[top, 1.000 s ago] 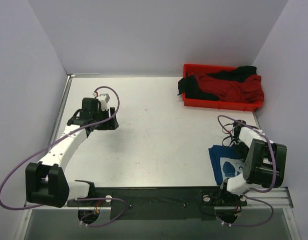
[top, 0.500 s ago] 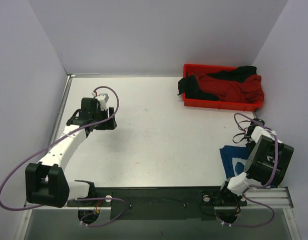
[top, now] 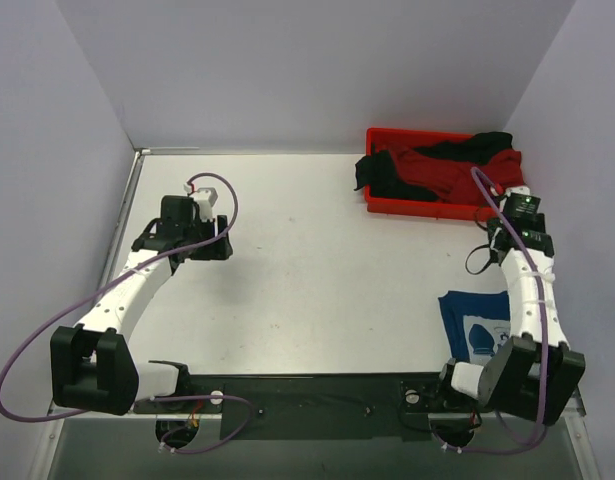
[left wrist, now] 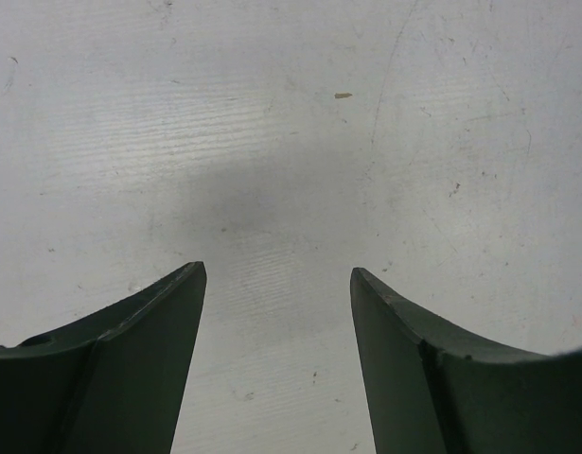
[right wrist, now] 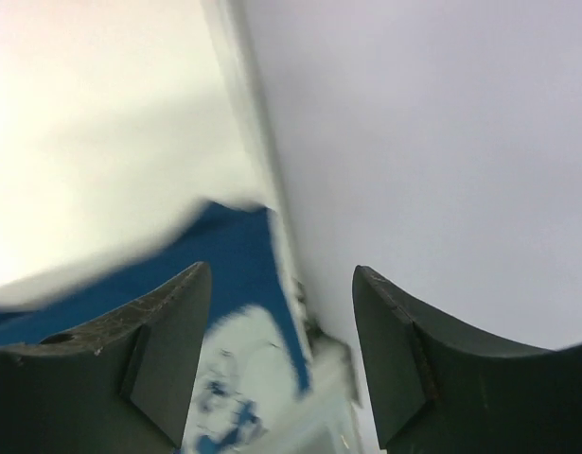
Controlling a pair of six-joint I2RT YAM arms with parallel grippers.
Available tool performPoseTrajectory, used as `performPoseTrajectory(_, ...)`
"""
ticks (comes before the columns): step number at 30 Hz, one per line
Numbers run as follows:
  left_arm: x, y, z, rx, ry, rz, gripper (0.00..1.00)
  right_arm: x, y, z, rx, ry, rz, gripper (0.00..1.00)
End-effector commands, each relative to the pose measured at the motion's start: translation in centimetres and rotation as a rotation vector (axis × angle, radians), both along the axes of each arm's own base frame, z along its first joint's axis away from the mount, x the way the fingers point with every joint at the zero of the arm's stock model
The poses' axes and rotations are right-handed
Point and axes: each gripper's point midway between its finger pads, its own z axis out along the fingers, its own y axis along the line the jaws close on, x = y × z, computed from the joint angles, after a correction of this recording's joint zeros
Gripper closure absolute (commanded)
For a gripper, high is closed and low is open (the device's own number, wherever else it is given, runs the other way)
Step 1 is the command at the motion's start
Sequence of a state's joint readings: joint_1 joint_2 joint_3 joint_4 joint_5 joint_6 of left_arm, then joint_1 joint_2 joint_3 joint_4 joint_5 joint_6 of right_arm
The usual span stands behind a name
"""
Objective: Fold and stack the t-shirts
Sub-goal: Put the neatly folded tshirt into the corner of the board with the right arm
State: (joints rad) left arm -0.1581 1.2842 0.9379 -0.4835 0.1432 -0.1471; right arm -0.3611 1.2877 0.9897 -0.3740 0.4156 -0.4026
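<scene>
The folded navy-blue t-shirt [top: 474, 322] with a white print lies flat near the table's front right corner. In the blurred right wrist view the navy t-shirt [right wrist: 236, 253] lies well beneath the fingers, beside the wall. My right gripper [top: 510, 208] [right wrist: 279, 284] is open and empty, raised away from that shirt and close to the red tray. Red and black t-shirts [top: 457, 176] lie crumpled in the tray. My left gripper [top: 219, 243] [left wrist: 277, 276] is open over bare table at the left, holding nothing.
The red plastic tray [top: 427, 208] stands at the back right corner of the white table [top: 317, 260]. Lilac walls close in the back and both sides; the right wall [right wrist: 442, 142] is close beside my right gripper.
My right gripper has opened and let go of the navy t-shirt, then swung up and away from it toward the tray. The shirt stays flat. The left arm has not moved.
</scene>
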Motion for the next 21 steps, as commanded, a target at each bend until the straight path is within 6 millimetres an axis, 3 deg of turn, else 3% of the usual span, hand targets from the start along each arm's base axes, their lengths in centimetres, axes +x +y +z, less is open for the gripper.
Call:
performPoseTrajectory(1,0.5,-0.4,1.9,-0.006,-0.058,-0.065,0.27,5.3,11.6,2.0,0.367,-0.331,0.386,0.43)
performPoseTrajectory(2,0.4,-0.4,1.8,0.004,-0.059,-0.085,0.27,5.7,15.0,1.4,0.482,-0.368,0.471,0.42)
performPoseTrajectory(3,0.2,-0.5,1.7,0.002,-0.059,-0.097,0.27,6.6,16.5,3.6,0.494,-0.489,0.526,0.37)
performPoseTrajectory(4,0.0,-0.4,1.6,0.014,-0.065,-0.114,0.26,6.5,19.1,2.6,0.562,-0.497,0.605,0.27)
performPoseTrajectory(5,-0.3,-0.2,1.4,0.018,-0.068,-0.112,0.25,7.3,20.5,4.8,0.558,-0.61,0.676,0.18)
performPoseTrajectory(6,-0.5,-0.1,1.4,0.03,-0.083,-0.128,0.24,7.0,22.6,3.8,0.602,-0.611,0.735,0.07)
performPoseTrajectory(7,-1.2,0.1,1.3,0.027,-0.097,-0.135,0.23,7.7,23.5,5.5,0.605,-0.705,0.772,0.06)
performPoseTrajectory(8,-1.0,0.3,1.6,0.06,-0.142,-0.168,0.22,7.3,25.5,4.6,0.644,-0.697,0.824,0.04)
performPoseTrajectory(9,-1.7,0.5,1.8,0.072,-0.178,-0.182,0.21,7.5,26.2,5.1,0.655,-0.733,0.847,0.03)
performPoseTrajectory(13,-2.2,1.5,3.4,0.142,-0.385,-0.194,0.12,6.3,30.8,2.4,0.708,-0.702,0.985,0.0)
performPoseTrajectory(14,-2.0,1.7,3.9,0.136,-0.428,-0.163,0.11,5.9,30.8,0.6,0.71,-0.671,0.975,0.0)
performPoseTrajectory(15,-2.3,2.0,3.4,0.138,-0.444,-0.137,0.11,5.9,31.3,0.5,0.711,-0.689,0.992,0.0)
performPoseTrajectory(16,-2.4,2.1,2.6,0.126,-0.455,-0.122,0.11,5.4,31.4,-1.2,0.722,-0.663,0.98,0.0)
performPoseTrajectory(17,-2.4,2.1,2.7,0.127,-0.483,-0.112,0.1,5.5,31.6,-1.0,0.736,-0.693,0.977,0.0)
performPoseTrajectory(19,-2.5,2.7,1.1,0.128,-0.466,-0.067,0.1,4.8,31.6,-3.2,0.758,-0.677,0.956,0.0)
performPoseTrajectory(21,-2.6,3.6,-0.5,0.142,-0.443,-0.008,0.09,4.5,31.4,-4.2,0.752,-0.68,0.95,0.0)
